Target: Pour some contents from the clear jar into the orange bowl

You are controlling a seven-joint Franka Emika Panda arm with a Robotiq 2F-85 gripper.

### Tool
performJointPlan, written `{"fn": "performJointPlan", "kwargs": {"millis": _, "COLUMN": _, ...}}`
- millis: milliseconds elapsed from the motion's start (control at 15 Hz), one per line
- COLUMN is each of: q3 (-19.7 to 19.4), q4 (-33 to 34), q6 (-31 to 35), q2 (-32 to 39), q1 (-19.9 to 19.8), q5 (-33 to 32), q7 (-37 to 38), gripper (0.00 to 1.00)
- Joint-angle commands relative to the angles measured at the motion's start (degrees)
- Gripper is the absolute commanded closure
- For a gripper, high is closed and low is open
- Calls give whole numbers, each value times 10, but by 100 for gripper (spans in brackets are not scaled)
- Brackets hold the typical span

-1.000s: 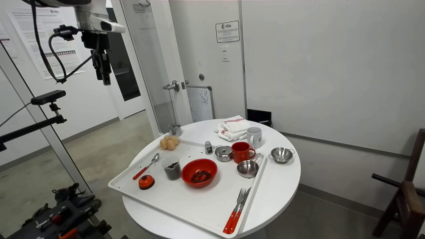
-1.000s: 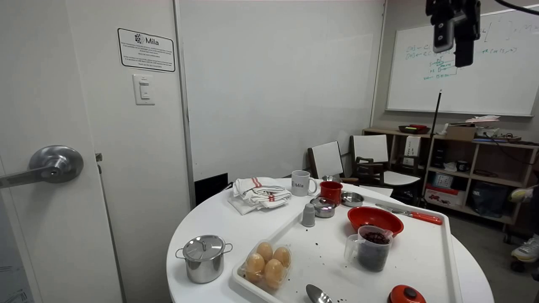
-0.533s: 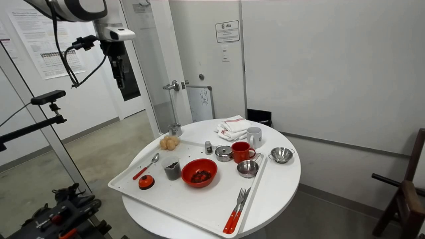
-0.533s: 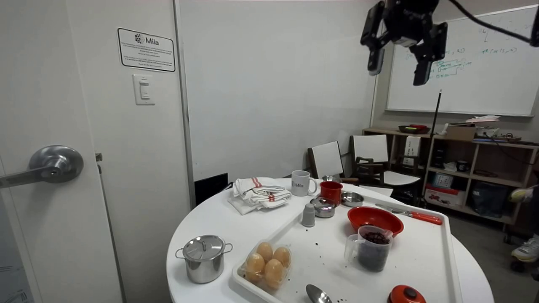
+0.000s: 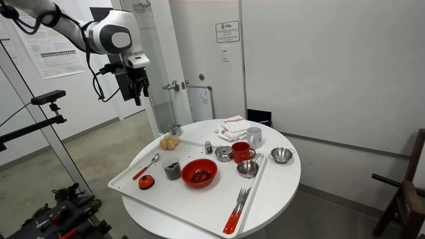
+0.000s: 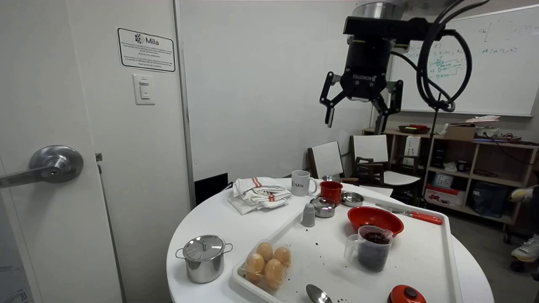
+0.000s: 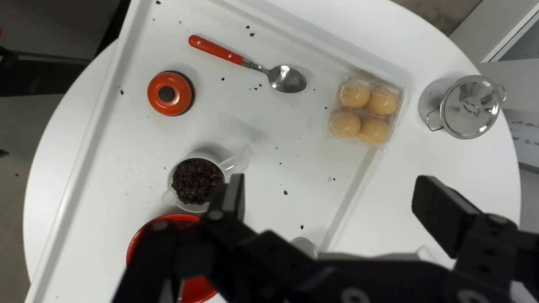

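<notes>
The pincer (image 6: 355,129) hangs well above the counter (image 6: 248,225), pointing down, its fingers (image 6: 330,118) spread wide with nothing between them. The clear measuring cup (image 6: 374,256), holding dark beans (image 7: 197,181), stands upright on the tray (image 6: 421,252) just beside the red-orange bowl (image 6: 374,215); whether they touch, I cannot tell. In the wrist view it lies outside the gap, past the finger nearer the bowl, with its handle (image 7: 235,161) slanting out toward the gap's side and the eggs (image 7: 354,94). Reaching it likely means a sideways shift and a long descent; pinching across that handle would probably want a wrist turn too.
</notes>
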Motion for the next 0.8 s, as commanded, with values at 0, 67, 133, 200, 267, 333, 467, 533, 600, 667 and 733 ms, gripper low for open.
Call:
{"fn": "performJointPlan", "kwargs": {"millis": 0, "q3": -13, "q4": 4, "q6": -1, "q2": 4, "q1": 13, "q5": 2, "q7": 5, "gripper": 0}}
{"fn": "performJointPlan", "kwargs": {"millis": 67, "q3": -13, "q4": 5, "q6": 0, "q2": 5, "q1": 13, "q5": 2, "q7": 7, "gripper": 0}}
{"fn": "performJointPlan", "kwargs": {"millis": 133, "q3": -18, "q4": 9, "q6": -6, "q2": 7, "q1": 19, "q5": -14, "q7": 56, "gripper": 0}}
{"fn": "performJointPlan", "kwargs": {"millis": 200, "q3": -26, "q4": 5, "q6": 3, "q2": 13, "q1": 28, "q5": -41, "q7": 122, "gripper": 0}}
{"fn": "performJointPlan", "kwargs": {"millis": 267, "q3": -29, "q4": 5, "q6": 7, "q2": 18, "q1": 32, "q5": -51, "q7": 154, "gripper": 0}}
{"fn": "performJointPlan", "kwargs": {"millis": 333, "q3": -33, "q4": 5, "q6": 14, "q2": 28, "q1": 39, "q5": -68, "q7": 195, "gripper": 0}}
{"fn": "performJointPlan", "kwargs": {"millis": 467, "q3": -42, "q4": 9, "q6": 19, "q2": 45, "q1": 51, "q5": -101, "q7": 276, "gripper": 0}}
{"fn": "performJointPlan", "kwargs": {"millis": 533, "q3": -46, "q4": 10, "q6": 21, "q2": 52, "q1": 58, "q5": -117, "q7": 317, "gripper": 0}}
{"fn": "performJointPlan", "kwargs": {"millis": 600, "q3": -50, "q4": 13, "q6": 19, "q2": 61, "q1": 65, "q5": -131, "q7": 357, "gripper": 0}}
{"fn": "performJointPlan", "kwargs": {"millis": 667, "q3": -55, "q4": 17, "q6": 17, "q2": 71, "q1": 71, "q5": -146, "q7": 398, "gripper": 0}}
{"fn": "performJointPlan", "kwargs": {"millis": 733, "q3": -59, "q4": 20, "q6": 12, "q2": 80, "q1": 77, "q5": -158, "q7": 435, "gripper": 0}}
